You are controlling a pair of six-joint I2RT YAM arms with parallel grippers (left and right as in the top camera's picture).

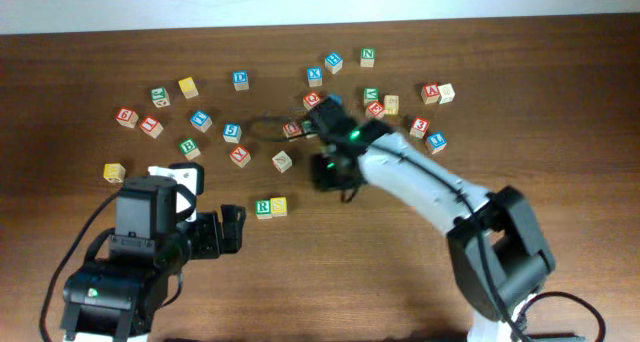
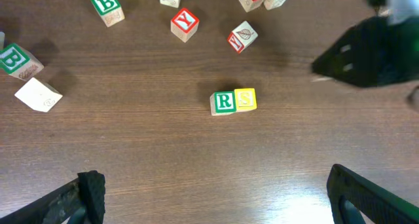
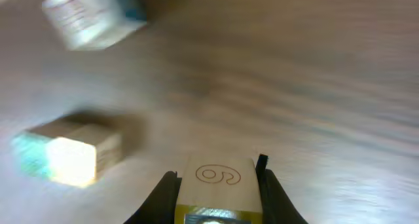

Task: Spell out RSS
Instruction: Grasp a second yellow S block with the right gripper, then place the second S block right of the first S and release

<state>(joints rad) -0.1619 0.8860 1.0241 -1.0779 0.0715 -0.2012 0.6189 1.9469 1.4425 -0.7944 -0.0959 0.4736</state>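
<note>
The right claw is pinching a yellow-faced cube between its fingers and hovering over the table. The R cube and the first S cube are sitting side by side, touching, off to that claw's left and a little nearer the robot's base. The left claw is waiting with its fingers spread wide and nothing in them, the lettered pair lying just ahead of it. The open place for the last letter is on the S cube's side facing the right claw. From here the trouble looks twofold. A finger coming down beside the S cube could be knocking the pair askew, since the fit there is tight. The cube could also be landing with the wrong face up, because the wrist view is showing only an engraved mark on top, not an S.
</note>
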